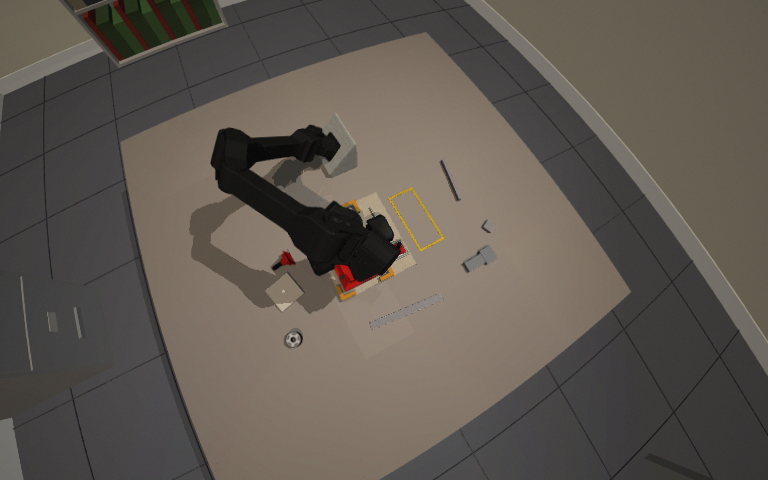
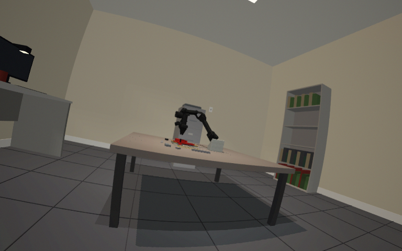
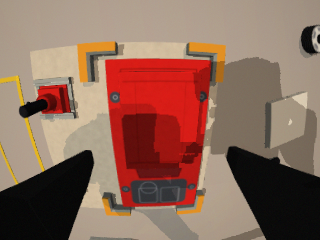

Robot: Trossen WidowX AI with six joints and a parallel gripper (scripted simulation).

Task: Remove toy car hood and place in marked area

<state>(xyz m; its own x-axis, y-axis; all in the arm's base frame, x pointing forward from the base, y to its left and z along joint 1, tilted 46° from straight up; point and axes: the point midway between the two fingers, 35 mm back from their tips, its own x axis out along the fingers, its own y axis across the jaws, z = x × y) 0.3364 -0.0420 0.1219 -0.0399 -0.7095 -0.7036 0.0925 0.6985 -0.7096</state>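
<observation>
Directly above toy car, hand wide

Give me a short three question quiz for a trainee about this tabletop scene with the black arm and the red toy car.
1. True or false: the black parallel-jaw gripper is open and holds nothing.
2. In the wrist view, the red toy car sits: A) between the two fingers, B) outside both, C) hidden.
3. Fill in: the hood must go inside the rectangle outlined in ____.

Key: 1 true; 2 A; 3 yellow.
</observation>
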